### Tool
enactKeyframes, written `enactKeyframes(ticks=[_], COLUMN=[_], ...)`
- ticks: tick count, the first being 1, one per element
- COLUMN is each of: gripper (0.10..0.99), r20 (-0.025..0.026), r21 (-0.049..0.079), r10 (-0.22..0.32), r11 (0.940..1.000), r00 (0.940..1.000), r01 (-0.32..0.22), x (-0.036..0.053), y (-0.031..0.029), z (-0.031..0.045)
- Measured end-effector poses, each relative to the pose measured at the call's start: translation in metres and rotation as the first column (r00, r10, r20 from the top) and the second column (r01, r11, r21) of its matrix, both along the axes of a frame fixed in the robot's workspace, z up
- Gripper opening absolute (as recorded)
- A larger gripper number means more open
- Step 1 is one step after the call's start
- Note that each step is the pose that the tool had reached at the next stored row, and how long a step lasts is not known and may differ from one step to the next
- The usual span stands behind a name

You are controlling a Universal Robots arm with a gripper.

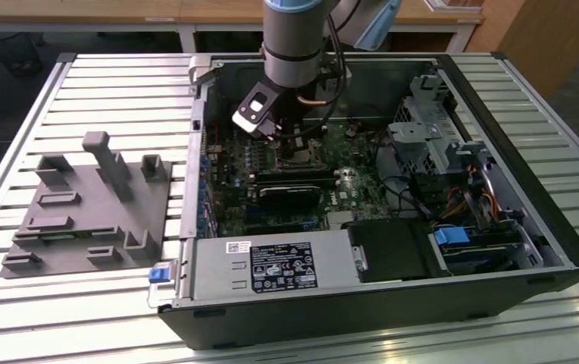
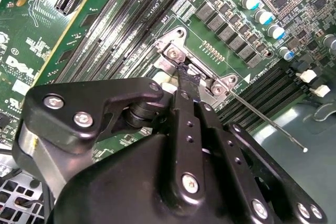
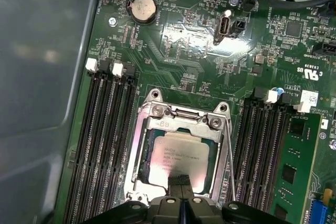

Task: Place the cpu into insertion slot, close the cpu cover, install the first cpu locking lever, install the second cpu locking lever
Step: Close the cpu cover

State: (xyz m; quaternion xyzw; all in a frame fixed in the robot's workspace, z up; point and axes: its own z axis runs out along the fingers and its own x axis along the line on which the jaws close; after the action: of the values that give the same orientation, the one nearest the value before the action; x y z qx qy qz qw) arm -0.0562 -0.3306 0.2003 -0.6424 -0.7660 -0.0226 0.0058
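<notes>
While the cpu [image 3: 178, 153] lies flat in the insertion slot [image 3: 148, 153], with the cpu cover [image 3: 181, 125] down over its edges, the pincer [image 3: 179, 180] stands at the slot's edge opposite the cover hinge. Its fingers are together, with nothing seen clamped. One locking lever [image 2: 268, 121], a thin rod, runs lengthwise beside the slot and appears unlatched.

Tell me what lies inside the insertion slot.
The cpu lies in the slot, its metal top showing through the window of the cover. The gripper hides one edge of the cpu; the slot's contacts under the cpu cannot be seen.
</notes>
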Motion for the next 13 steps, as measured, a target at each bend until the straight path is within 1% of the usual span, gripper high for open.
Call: enactKeyframes(ticks=[3, 6, 7, 10, 13], gripper=[0.106, 0.106, 0.106, 0.106, 0.106], r20=[-0.0001, 0.0008, 0.0012, 0.0006, 0.0016], r21=[0.001, 0.008, 0.011, 0.012, 0.013], r10=[0.000, 0.000, 0.000, 0.000, 0.000], r11=[1.0000, 1.0000, 0.9999, 0.9999, 0.9999], r00=[1.0000, 1.0000, 1.0000, 1.0000, 1.0000], r01=[0.000, 0.000, 0.000, 0.000, 0.000], x=[0.0004, 0.0023, 0.0025, 0.0024, 0.0001], y=[0.0000, 0.0003, 0.0005, 0.0005, 0.0011], z=[-0.0004, 0.0002, 0.0021, 0.0110, 0.0113])
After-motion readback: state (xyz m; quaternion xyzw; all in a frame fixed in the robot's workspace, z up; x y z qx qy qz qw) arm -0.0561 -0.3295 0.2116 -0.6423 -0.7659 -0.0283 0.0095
